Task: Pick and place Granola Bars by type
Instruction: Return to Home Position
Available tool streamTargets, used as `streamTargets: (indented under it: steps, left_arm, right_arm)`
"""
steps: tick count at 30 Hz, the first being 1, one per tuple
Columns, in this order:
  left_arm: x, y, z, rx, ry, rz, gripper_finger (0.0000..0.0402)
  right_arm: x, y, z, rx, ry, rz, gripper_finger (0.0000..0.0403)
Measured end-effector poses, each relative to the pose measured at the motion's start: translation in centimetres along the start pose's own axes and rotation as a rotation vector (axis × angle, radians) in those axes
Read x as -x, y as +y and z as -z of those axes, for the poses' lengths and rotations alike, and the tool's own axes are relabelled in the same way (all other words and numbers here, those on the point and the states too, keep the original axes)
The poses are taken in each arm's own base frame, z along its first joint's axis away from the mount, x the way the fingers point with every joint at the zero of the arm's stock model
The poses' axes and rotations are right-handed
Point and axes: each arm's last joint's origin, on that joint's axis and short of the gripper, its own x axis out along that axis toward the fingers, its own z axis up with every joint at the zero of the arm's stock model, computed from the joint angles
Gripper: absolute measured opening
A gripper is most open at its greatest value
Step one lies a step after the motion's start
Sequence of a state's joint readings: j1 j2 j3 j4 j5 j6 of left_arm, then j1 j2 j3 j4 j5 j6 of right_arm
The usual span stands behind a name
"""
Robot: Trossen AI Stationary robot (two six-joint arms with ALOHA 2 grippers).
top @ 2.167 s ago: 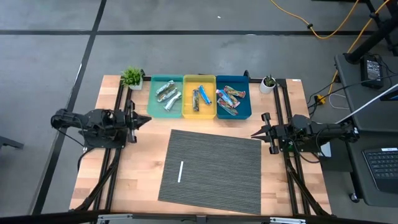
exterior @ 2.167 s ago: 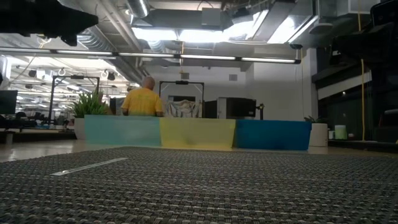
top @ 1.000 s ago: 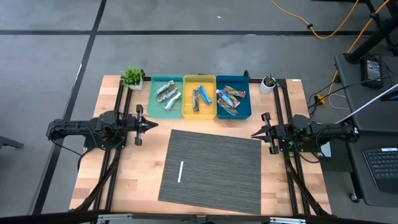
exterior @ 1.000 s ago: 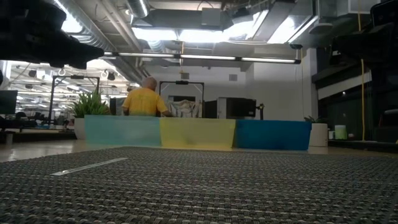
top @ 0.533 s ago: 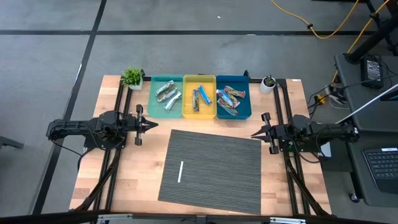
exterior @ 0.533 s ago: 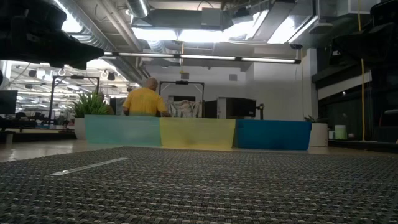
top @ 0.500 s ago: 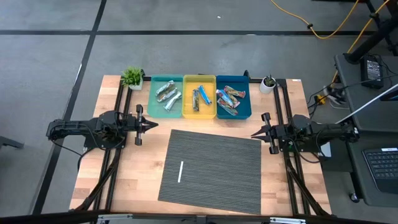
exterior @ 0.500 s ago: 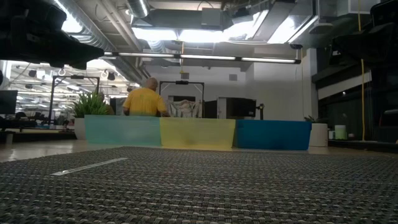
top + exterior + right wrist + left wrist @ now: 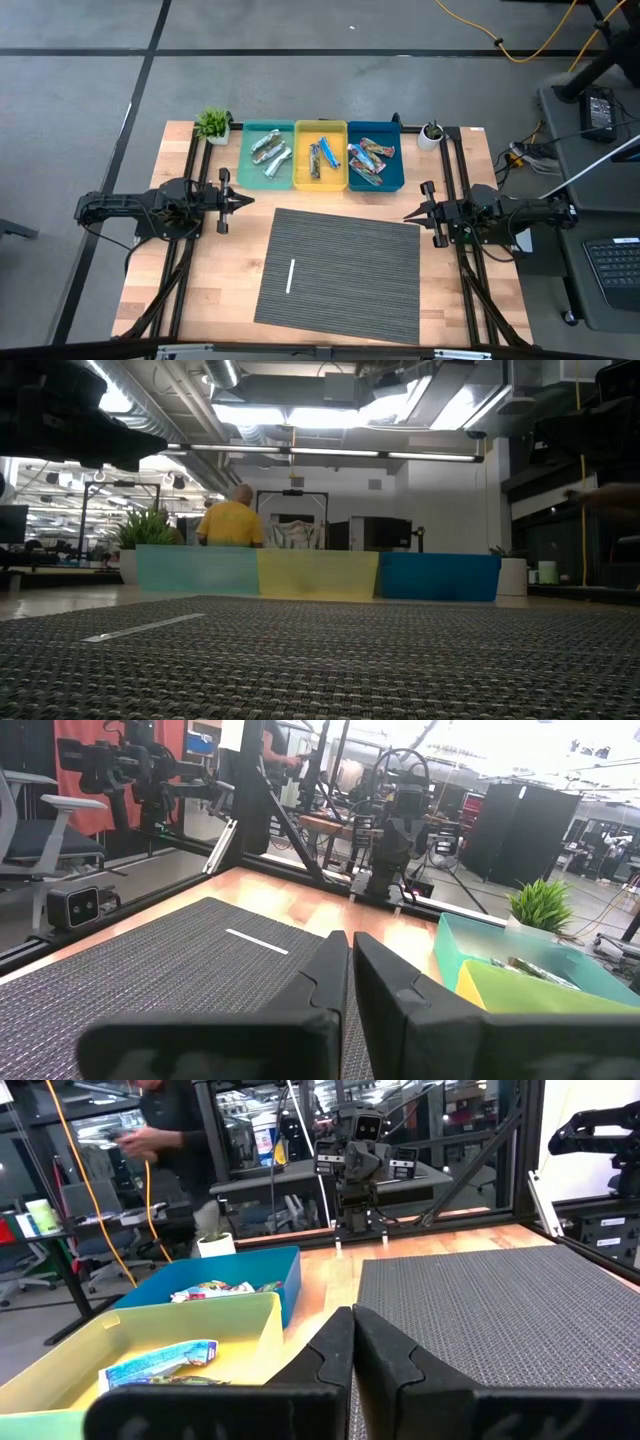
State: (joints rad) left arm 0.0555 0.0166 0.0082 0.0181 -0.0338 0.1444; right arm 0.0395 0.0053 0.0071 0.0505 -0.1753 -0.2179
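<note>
Granola Bars (image 9: 320,157) lie sorted in three bins (image 9: 320,122) along the wooden table's (image 9: 230,290) far edge. From above, I see the left gripper (image 9: 243,201) and right gripper (image 9: 408,213) flanking the grey mat (image 9: 350,270), well apart; a white stick (image 9: 290,276) lies on it. Low down, a person (image 9: 231,523) stands beyond the bins. My left wrist view shows fingers (image 9: 325,1355) pressed together; the right wrist's fingers (image 9: 320,975) likewise.

Granola Bars (image 9: 320,158) are held in three bins (image 9: 320,123) set side by side behind the mat (image 9: 360,270); a stick (image 9: 290,276) is laid on the mat's left part.
</note>
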Motion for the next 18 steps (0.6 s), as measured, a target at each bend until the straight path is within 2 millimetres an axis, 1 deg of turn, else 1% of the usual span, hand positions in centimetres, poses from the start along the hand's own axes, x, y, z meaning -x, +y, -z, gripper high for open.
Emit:
streamTargets:
  steps: [18]
  left_arm:
    - [0.0, 0.0, 0.0, 0.0, 0.0, 0.0, 0.0003]
  right_arm:
    - [0.0, 0.0, 0.0, 0.0, 0.0, 0.0, 0.0026]
